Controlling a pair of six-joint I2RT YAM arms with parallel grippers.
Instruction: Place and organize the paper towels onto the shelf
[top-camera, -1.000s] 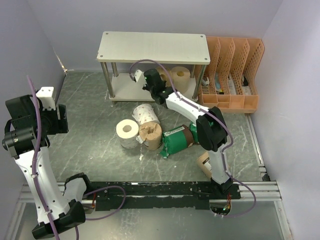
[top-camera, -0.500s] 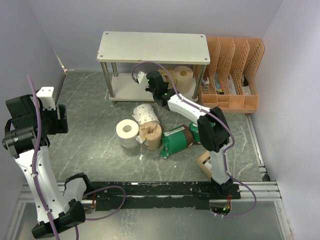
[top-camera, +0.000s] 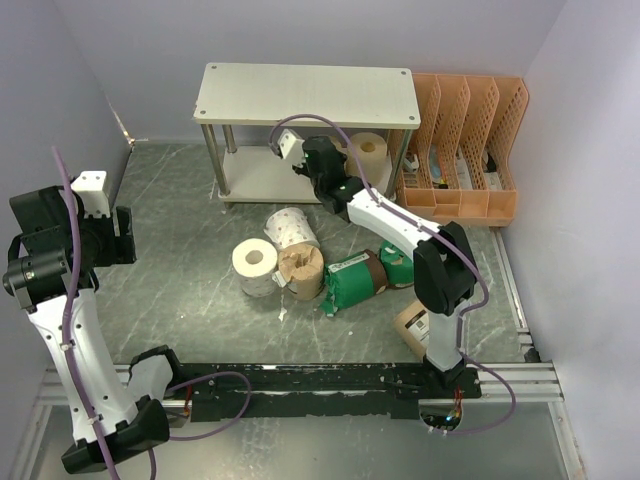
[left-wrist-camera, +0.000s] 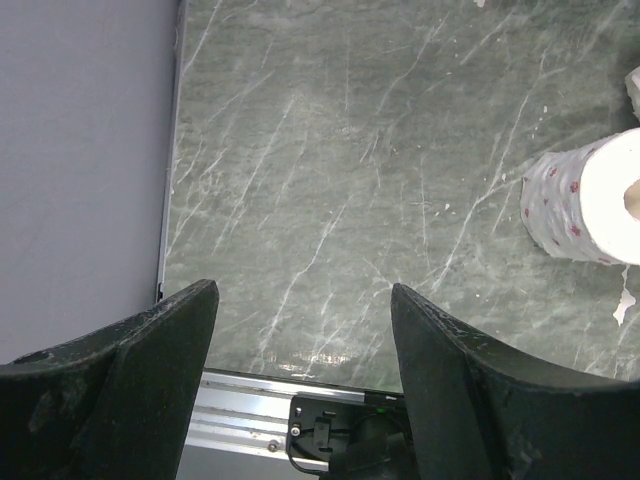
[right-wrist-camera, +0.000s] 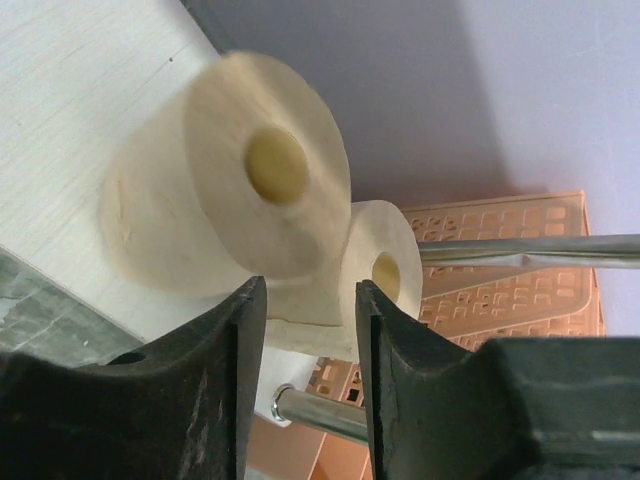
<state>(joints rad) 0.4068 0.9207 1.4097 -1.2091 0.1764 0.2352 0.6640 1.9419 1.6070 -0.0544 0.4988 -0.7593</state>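
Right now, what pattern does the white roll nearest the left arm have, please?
The white roll has small red dots; left wrist view.

Eight paper towels: two white rolls (top-camera: 256, 262), one brown roll (top-camera: 303, 268), two green-wrapped rolls (top-camera: 350, 282), one labelled brown roll (top-camera: 413, 322) partly hidden, two cream rolls (right-wrist-camera: 180, 210). One two-tier shelf (top-camera: 300, 95). One orange file rack (top-camera: 465, 150), four slots. Two robot arms (top-camera: 70, 320).

We see the marbled green bench (top-camera: 180, 200) carrying the two-tier shelf (top-camera: 305, 95), an orange file rack (top-camera: 465, 150), two white rolls (top-camera: 255, 266), a tan roll (top-camera: 301, 270) and a green-wrapped roll (top-camera: 350, 282). Two pale tan rolls (right-wrist-camera: 215, 200) lie on the shelf's lower board.
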